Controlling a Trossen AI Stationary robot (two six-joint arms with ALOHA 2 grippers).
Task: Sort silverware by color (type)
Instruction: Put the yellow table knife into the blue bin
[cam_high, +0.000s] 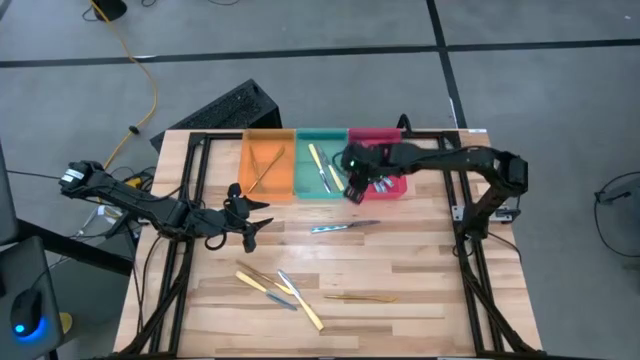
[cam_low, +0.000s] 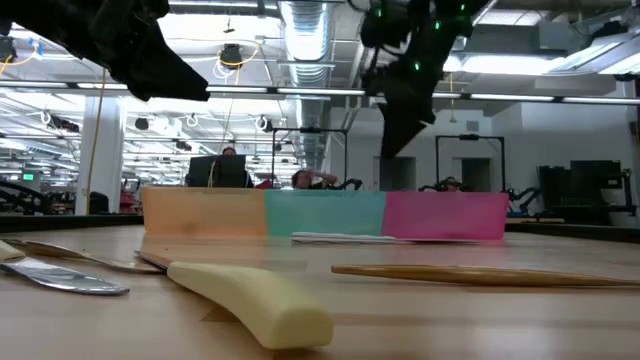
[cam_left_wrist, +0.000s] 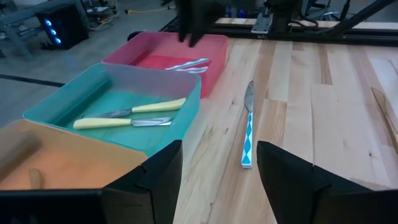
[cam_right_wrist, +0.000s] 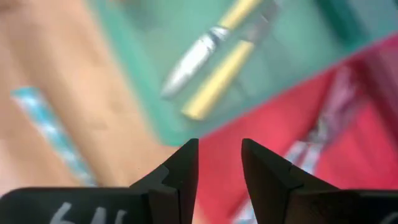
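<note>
The wooden desk (cam_high: 400, 265) carries three trays along its far edge: orange tray (cam_high: 268, 163) left, green tray (cam_high: 320, 165) middle, red tray (cam_high: 392, 187) right, likely one per kind of silverware. The right gripper (cam_high: 353, 190) hangs over the red tray's left edge, fingers parted and empty. The left gripper (cam_high: 250, 215) waits near the orange tray, fingers spread. A blue-handled knife (cam_high: 345, 227) lies before the trays; more silverware (cam_high: 280, 288) lies near. An open workshop shows behind.
</note>
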